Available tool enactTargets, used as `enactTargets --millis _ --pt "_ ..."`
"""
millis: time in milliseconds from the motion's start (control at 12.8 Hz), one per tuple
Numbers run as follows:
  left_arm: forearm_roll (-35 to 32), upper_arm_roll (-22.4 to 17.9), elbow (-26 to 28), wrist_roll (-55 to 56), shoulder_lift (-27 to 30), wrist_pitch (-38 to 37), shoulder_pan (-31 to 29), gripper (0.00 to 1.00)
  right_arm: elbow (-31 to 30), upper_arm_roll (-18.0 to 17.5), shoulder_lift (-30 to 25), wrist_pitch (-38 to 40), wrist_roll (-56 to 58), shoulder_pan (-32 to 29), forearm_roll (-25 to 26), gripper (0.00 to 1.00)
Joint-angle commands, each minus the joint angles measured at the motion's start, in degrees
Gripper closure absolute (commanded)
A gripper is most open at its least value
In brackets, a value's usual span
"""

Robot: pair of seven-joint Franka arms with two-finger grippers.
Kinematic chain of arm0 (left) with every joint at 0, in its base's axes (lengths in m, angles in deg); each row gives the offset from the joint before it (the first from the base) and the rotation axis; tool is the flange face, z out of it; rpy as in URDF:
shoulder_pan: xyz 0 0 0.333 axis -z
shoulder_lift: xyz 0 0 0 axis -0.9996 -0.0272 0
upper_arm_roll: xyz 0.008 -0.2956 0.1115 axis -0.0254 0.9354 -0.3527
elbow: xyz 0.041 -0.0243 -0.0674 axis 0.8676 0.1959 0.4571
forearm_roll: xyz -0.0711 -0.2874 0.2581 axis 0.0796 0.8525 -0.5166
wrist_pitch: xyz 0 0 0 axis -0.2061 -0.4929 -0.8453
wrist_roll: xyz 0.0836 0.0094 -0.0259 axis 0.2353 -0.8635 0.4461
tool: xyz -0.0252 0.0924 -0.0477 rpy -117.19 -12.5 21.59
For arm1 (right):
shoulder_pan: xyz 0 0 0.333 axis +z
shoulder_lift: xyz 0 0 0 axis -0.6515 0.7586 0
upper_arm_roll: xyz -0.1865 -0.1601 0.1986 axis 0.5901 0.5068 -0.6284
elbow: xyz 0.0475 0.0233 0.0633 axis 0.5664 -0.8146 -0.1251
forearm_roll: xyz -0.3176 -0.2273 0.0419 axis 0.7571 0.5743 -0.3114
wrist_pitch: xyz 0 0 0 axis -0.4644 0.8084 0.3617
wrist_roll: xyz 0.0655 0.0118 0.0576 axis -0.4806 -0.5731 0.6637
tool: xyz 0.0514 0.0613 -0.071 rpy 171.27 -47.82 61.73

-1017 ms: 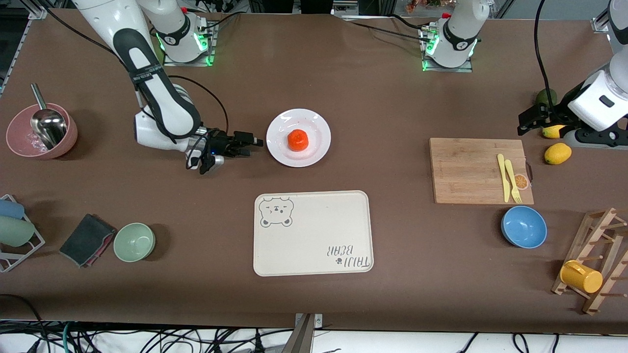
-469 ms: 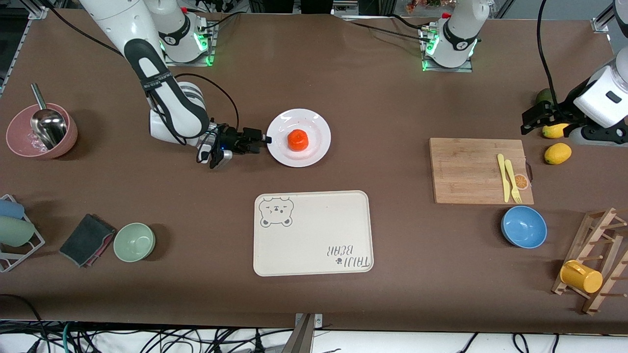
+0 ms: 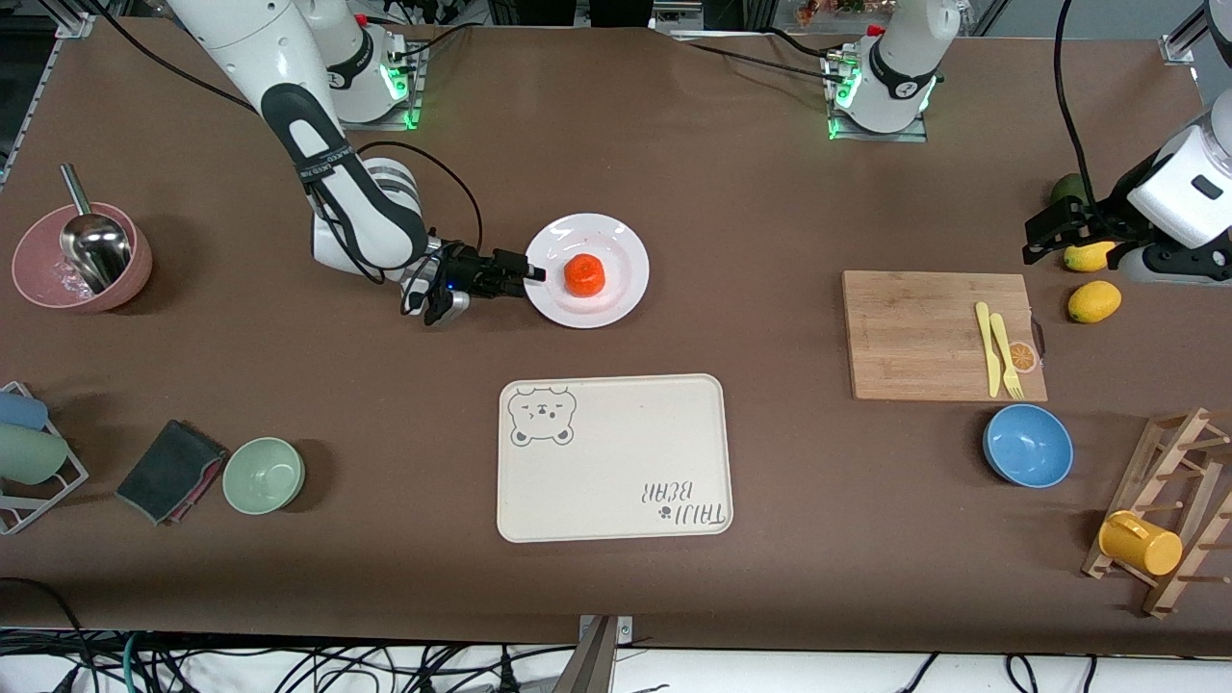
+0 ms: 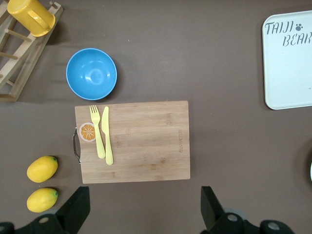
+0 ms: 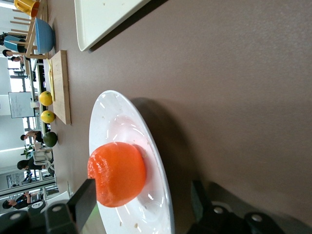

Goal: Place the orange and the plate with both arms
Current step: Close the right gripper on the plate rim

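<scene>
R gripper: low at the plate's edge on the R arm's end of it; fingers apart, one above and one below the rim, not clamped on it as far as the views show.
R fingers: wrist view shows two black fingers spread w/ the plate rim and orange between them.
Orange: sits mid-plate, upright, dimpled top up; close to the R fingertips, no contact visible.
Plate: white, flat on the table, mid-table, farther from the front cam than the bear tray.
R arm: comes from its base at the table's far edge, bends down low toward the plate.
L gripper: fingers wide open, nothing between; hangs over bare table next to the cutting board, above the lemons' area.
L arm: waits at its own end of the table, well apart from the plate.
Lemons: two yellow ones, just beside the board toward the L arm's end.
Cutting board: wood, w/ yellow fork and knife lying side by side on it.
Blue bowl: nearer the front cam than the board, empty-side up.
Bear tray: cream, nearer the front cam than the plate, apart from it.
Green bowl: toward the R arm's end, next to a dark cloth.
Pink bowl: w/ a metal scoop in it, R arm's end of the table.
</scene>
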Motion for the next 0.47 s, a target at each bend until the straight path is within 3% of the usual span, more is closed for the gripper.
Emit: enactTargets --millis 0,235,391 --pt "-0.2 0.0 -1.2 0.0 -0.4 -1.0 0.1 0.00 -0.4 -0.5 0.2 -1.1 1.3 -0.1 -1.5 0.28" --pt "-0.2 0.0 -1.2 0.7 -0.5 -0.7 0.3 0.00 -0.5 -0.5 0.6 -1.8 1.3 0.2 -1.5 0.46" --pt "-0.2 0.0 -1.2 0.7 -0.5 -0.7 0.4 0.00 -0.8 -0.5 0.9 -2.6 1.5 0.3 -1.5 0.46"
